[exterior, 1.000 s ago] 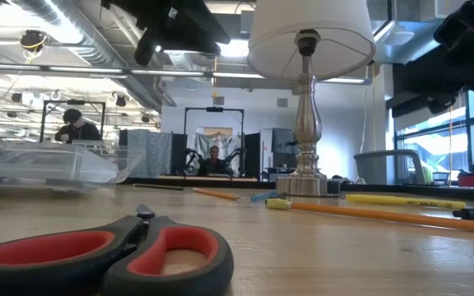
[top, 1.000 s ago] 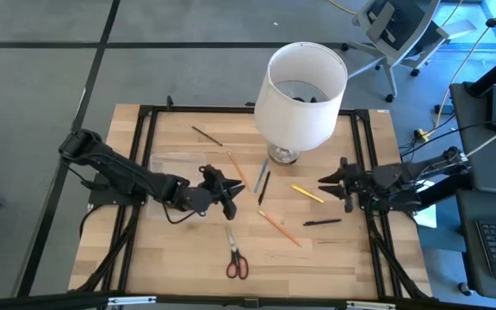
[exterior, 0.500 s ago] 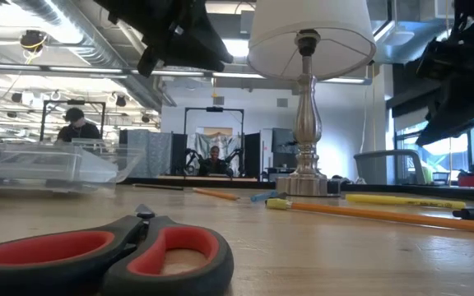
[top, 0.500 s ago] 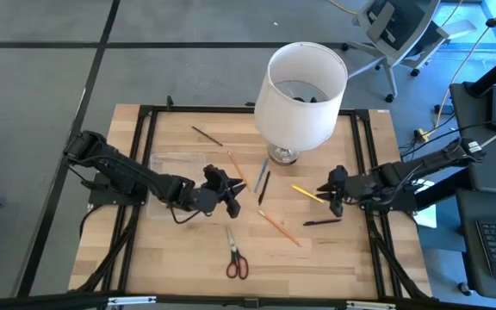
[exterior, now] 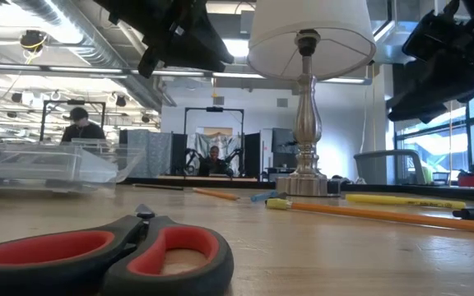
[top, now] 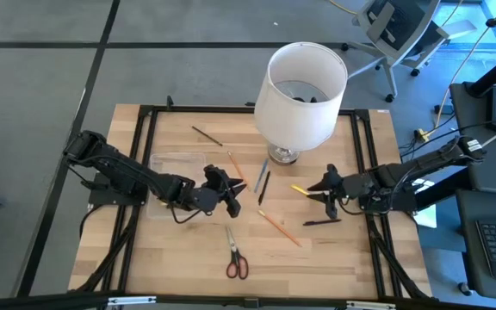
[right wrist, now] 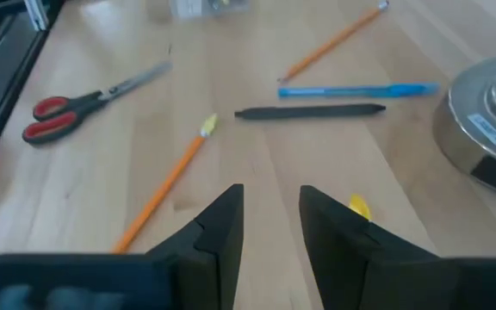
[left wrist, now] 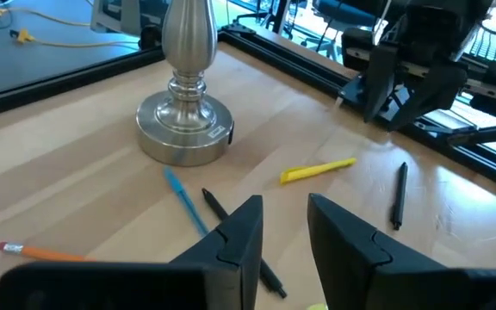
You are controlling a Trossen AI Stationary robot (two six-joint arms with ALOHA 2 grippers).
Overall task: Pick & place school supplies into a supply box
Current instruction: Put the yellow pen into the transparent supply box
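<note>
The right hand (top: 327,193), fingers narrowly apart and empty, hovers over the yellow marker (top: 307,193), whose long axis runs 10-to-4 o'clock.

Hidden and cut-off parts

In the low view the red-handled scissors (exterior: 97,259) are cut off by the bottom edge, their blades hidden behind the handles, and the lampshade (exterior: 311,33) is cropped at the top. In the right wrist view the yellow marker (right wrist: 359,207) is mostly hidden behind a finger (right wrist: 338,237), and the lamp base (right wrist: 485,129) is cut by the edge.
</note>
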